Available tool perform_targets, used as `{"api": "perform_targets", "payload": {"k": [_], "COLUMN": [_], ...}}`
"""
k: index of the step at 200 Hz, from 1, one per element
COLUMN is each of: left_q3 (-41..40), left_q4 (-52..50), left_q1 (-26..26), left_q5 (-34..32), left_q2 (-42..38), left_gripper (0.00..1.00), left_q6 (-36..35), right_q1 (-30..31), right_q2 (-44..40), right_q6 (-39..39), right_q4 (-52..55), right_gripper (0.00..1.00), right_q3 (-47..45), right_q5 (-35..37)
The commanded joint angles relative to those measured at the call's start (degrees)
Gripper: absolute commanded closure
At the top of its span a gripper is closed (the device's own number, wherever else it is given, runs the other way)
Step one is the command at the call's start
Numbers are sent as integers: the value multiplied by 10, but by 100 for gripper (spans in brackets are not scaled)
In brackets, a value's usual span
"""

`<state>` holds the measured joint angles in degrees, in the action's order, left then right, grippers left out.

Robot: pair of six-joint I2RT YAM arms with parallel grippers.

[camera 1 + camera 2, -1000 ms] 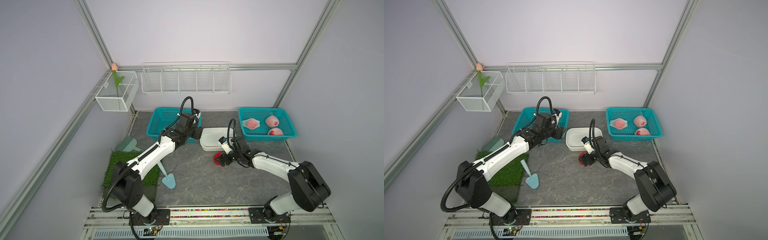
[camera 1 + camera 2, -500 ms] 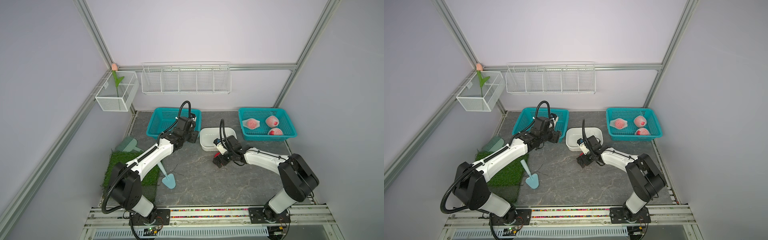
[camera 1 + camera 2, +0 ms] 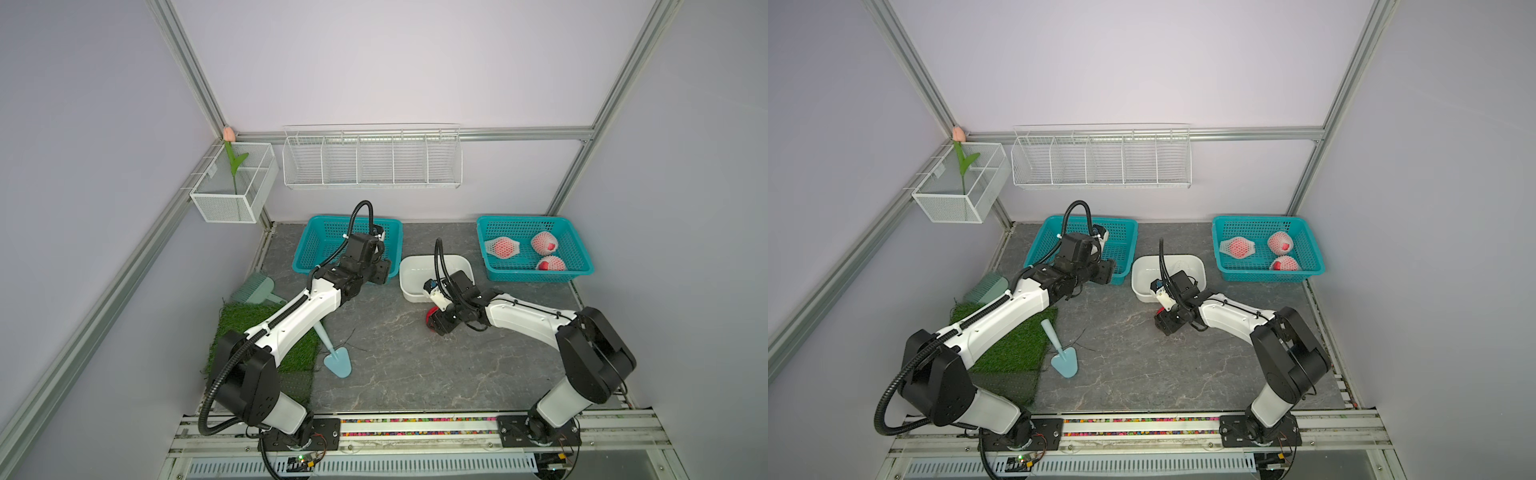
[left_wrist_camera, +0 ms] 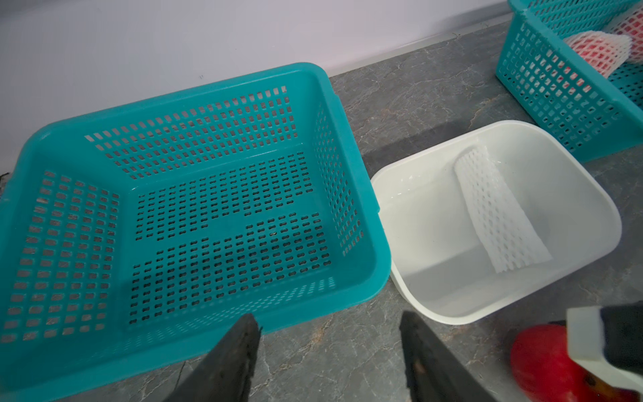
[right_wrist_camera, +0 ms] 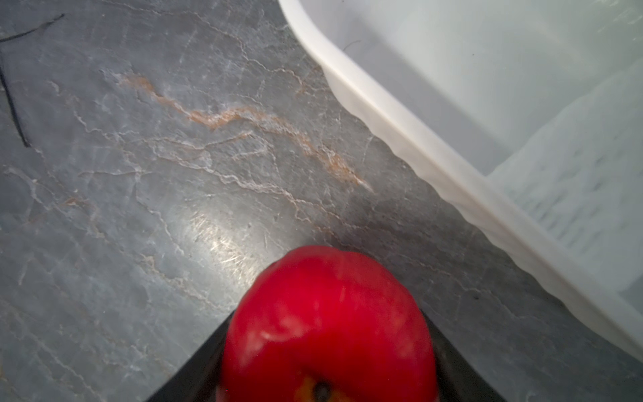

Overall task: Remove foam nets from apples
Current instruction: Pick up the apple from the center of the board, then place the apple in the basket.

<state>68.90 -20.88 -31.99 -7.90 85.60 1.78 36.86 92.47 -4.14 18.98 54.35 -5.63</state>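
A bare deep red apple (image 5: 327, 323) sits on the grey table between the fingers of my right gripper (image 5: 327, 334), which is shut on it; in a top view only a sliver of this apple (image 3: 430, 314) shows beside the gripper (image 3: 436, 322). One empty foam net (image 4: 501, 212) lies in the white tub (image 3: 432, 258). Three apples in foam nets (image 3: 503, 247) (image 3: 543, 242) (image 3: 550, 264) rest in the right teal basket (image 3: 582, 272). My left gripper (image 4: 327, 318) hangs open and empty over the table, just in front of the empty left teal basket (image 4: 195, 195).
A light blue trowel (image 3: 336, 361) lies beside a green turf mat (image 3: 232, 320), with a green scoop (image 3: 253, 289) behind it. White wire racks (image 3: 372, 160) hang on the back wall, and a tulip (image 3: 228, 134) stands in the corner rack.
My right gripper stayed over the bare apple and its jaws narrowed around it. My left arm drew back and down from above the left basket.
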Motion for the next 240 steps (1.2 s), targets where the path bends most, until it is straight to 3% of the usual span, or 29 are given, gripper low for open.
{"api": "perform_targets", "payload": {"k": [1, 22, 39, 70, 97, 126, 164, 183, 218, 240], "left_q3": [-19, -41, -59, -92, -117, -138, -154, -158, -162, -160], "left_q4": [6, 10, 16, 33, 37, 38, 31, 28, 31, 30], "left_q1": [33, 72, 95, 139, 146, 149, 151, 154, 155, 155], "left_q5": [-19, -20, -25, -14, -14, -18, -18, -20, -11, -3], "left_q2": [-46, -90, -120, -159, -176, -180, -178, -178, -168, -166], "left_gripper": [33, 33, 33, 33, 33, 33, 33, 32, 33, 33], "left_q6": [14, 29, 36, 65, 66, 65, 53, 47, 51, 55], "right_q1": [19, 25, 26, 25, 26, 25, 26, 25, 24, 23], "right_q2": [-82, -135, -112, 43, 175, 297, 429, 454, 472, 483], "right_q6": [-10, -18, -36, -65, -72, -71, -82, -88, -97, -100], "right_q4": [26, -15, -37, -26, -49, -79, -33, -7, 18, 35], "right_gripper": [40, 37, 36, 38, 40, 40, 40, 38, 22, 20], "right_q3": [26, 37, 84, 267, 402, 511, 652, 688, 709, 720], "right_q5": [-5, -8, -14, -50, -65, -78, -71, -58, -57, -65]}}
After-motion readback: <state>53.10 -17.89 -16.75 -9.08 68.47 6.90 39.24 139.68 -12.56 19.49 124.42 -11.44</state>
